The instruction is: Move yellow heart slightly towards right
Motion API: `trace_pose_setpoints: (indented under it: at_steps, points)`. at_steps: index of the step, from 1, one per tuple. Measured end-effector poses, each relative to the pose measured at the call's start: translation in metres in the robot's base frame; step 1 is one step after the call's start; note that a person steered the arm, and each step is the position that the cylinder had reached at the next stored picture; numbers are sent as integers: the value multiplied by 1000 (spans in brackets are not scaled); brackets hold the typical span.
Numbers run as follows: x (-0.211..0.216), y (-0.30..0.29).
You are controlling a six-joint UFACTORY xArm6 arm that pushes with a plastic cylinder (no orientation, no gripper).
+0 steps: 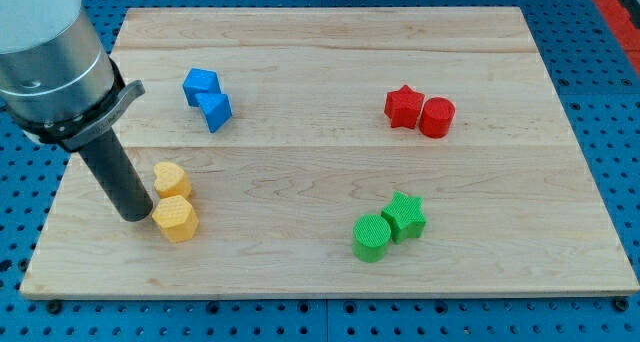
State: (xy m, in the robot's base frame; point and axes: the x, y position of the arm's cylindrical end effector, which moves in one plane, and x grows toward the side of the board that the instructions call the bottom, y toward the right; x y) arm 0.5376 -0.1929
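**Inspector:** Starting at the frame's left edge, what was recorded?

**Assessor:** My tip (132, 216) stood on the wooden board (330, 42) at lower left, just left of the two yellow blocks. The rig carried no claw, so there was nothing to report as released, clenched or grasping; it was a plain rod. The yellow heart (171, 178) lay immediately right of the rod, touching or nearly so, with the yellow hexagon (177, 219) directly below it and touching it.

**Inspector:** And further right?

**Assessor:** Two blue blocks (207, 98) sat together at upper left. A green cylinder (371, 236) and green star (405, 216) touched at lower centre-right. A red star (403, 106) and red cylinder (437, 117) touched at upper right.

**Inspector:** Handling of the heart?

**Assessor:** In my judgement it was small, light and rigid, likely to slide readily on the smooth wood. It could not be gripped; contact belonged on its left flank, about mid-height in the frame. An off-centre push risked rotating it or dragging the hexagon along.
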Motion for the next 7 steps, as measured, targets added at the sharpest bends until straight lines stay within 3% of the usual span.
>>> trace_pose_setpoints:
  at_steps: [2,3,6,7]
  points:
    - [47,65]
    - [45,150]
    - [32,167]
    - [-11,167]
